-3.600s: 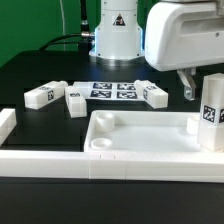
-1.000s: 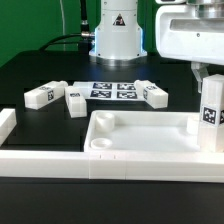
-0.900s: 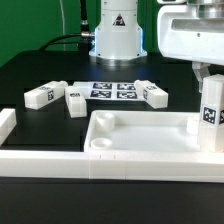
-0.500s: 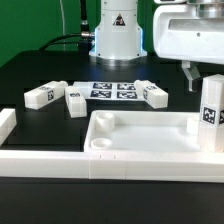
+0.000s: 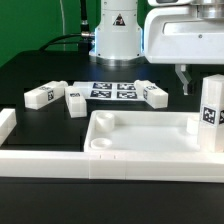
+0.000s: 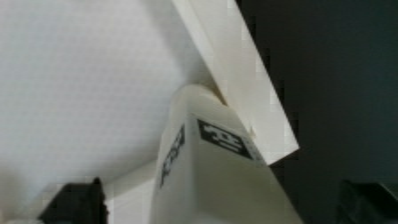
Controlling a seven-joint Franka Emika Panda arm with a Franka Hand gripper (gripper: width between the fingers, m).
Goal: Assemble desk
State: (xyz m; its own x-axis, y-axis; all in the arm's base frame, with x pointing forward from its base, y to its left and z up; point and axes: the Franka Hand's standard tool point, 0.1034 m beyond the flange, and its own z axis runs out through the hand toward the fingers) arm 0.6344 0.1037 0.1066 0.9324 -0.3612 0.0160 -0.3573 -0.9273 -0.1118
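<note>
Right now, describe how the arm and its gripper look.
The arm is a white, rounded column with a dark triangular marking near its top. The gripper has a bulky white housing with rounded edges, and slim dark fingers stick out of it. A dark cable trails beside the column.

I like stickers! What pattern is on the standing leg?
A black-and-white square pattern on the white standing leg; the exterior view shows it best.

bright even light, faint shadows, wrist view blurry.
</note>
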